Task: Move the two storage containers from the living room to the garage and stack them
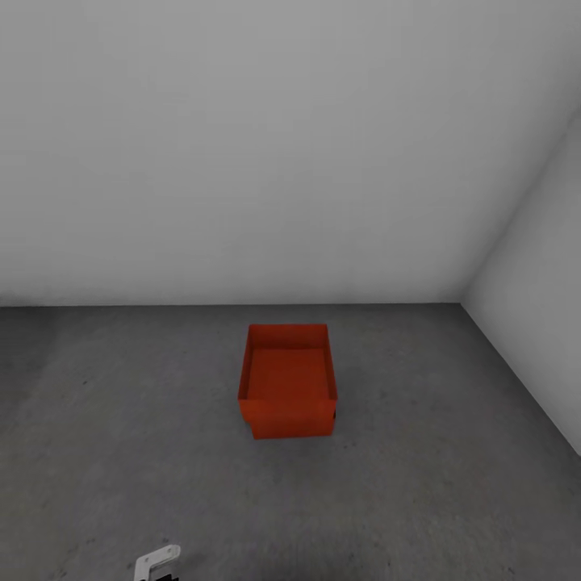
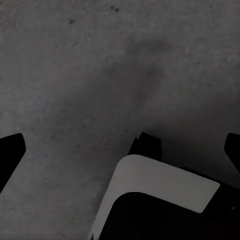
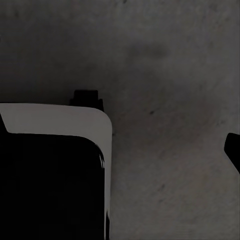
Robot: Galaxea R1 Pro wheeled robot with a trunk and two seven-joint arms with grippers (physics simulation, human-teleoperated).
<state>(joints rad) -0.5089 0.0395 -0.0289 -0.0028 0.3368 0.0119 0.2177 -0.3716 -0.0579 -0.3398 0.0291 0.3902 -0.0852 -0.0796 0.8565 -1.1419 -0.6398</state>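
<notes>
- Nearest: white robot part at the lower edge of the head view, left of centre; identity uncertain.
- Left gripper: dark fingertips at both edges of the left wrist view, spread wide, nothing between them, concrete floor below.
- Right gripper: one dark fingertip visible in the right wrist view; spread or closed cannot be told.
- Farther ahead: upper storage container nested in lower storage container, slightly offset, on the floor, well apart from both arms, straight ahead, long axis running away from the robot.
- Farthest: white garage walls, corner at right.
- Judgement: stack appears complete; no grasp needed.
</notes>
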